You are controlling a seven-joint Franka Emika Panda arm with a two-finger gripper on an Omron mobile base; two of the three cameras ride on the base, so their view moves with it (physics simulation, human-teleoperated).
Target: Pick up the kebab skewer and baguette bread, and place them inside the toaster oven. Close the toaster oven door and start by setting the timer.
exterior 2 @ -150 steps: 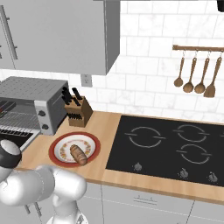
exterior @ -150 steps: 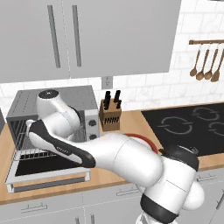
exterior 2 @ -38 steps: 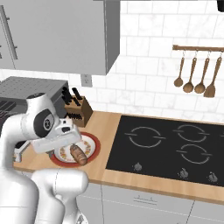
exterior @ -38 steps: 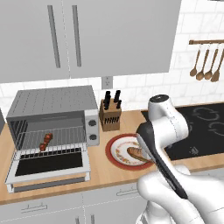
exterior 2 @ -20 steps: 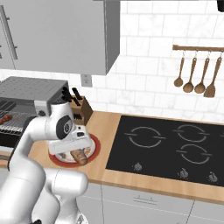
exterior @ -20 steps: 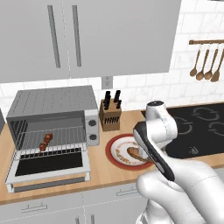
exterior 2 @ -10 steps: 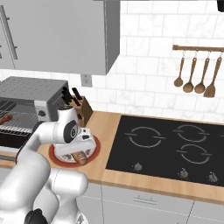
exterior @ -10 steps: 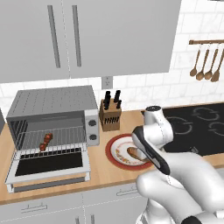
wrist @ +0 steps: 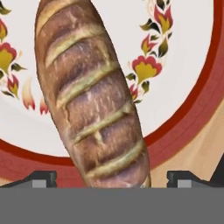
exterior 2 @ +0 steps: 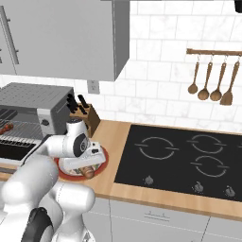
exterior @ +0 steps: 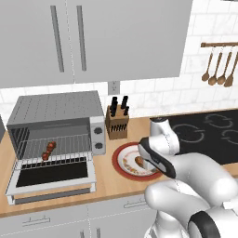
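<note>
Baguette bread (wrist: 94, 100) lies on a red-rimmed plate (exterior: 122, 166) on the wood counter (exterior: 107, 183), w/ the gripper (wrist: 111, 180) low over it — fingers spread wide, one each side of the loaf. Kebab skewer (exterior: 48, 150) sits on the rack inside the toaster oven (exterior: 56, 121), its door (exterior: 52, 176) hanging open. Knife block (exterior: 117, 123) stands just behind the plate, cooktop (exterior 2: 189, 163) off to the right.
</note>
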